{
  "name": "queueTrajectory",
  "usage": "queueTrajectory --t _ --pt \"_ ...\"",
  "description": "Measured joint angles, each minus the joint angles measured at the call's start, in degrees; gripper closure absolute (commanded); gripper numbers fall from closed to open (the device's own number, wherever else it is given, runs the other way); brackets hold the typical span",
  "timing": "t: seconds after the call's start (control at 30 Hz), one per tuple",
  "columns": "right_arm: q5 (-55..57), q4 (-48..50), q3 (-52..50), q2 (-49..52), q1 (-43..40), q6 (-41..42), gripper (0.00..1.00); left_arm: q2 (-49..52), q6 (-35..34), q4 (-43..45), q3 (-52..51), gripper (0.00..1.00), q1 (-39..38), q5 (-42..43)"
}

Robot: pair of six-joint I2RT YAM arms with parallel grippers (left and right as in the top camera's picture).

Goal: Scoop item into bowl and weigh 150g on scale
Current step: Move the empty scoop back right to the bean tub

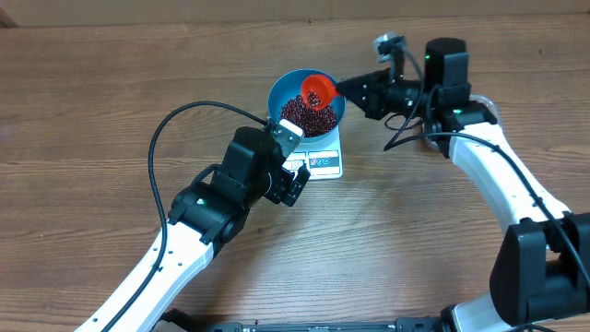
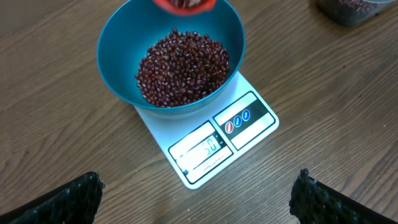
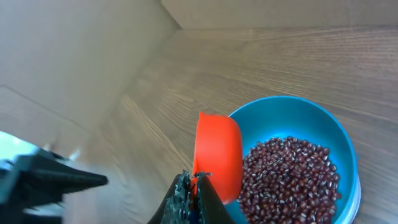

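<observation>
Wooden table [image 1: 92,111] held the scale [image 2: 214,146] under the bowl [image 2: 112,62] of beans [image 2: 183,65]; right gripper [image 3: 194,193] clamped the scoop [image 3: 217,155] above, left gripper [image 2: 198,186] gaped wide.

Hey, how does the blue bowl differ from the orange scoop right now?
The blue bowl is far wider than the orange scoop. The bowl sits upright on the scale; the scoop hangs tilted over the bowl, pinched in the right tool. The bowl holds a heap of beans; the scoop only a few. Both are round and brightly coloured.
</observation>
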Motion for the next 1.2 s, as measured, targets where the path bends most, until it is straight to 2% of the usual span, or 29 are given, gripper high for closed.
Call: queueTrajectory --t 0.27,0.7,0.93,1.2 --pt "-5.7 0.3 0.0 0.0 -7.5 6.8 0.96 0.0 0.0 0.0 0.0 0.00 0.0 0.0" --pt "-9.7 -5.4 0.0 0.0 -24.6 7.8 0.96 0.0 0.0 0.0 0.0 0.00 0.0 0.0" --pt "-5.8 -13.7 0.2 -0.2 -31.0 2.4 0.96 0.0 0.0 0.0 0.0 0.00 0.0 0.0" --pt "7.1 -21.8 0.2 -6.7 -31.5 -6.7 0.96 0.0 0.0 0.3 0.0 0.00 0.0 0.0"
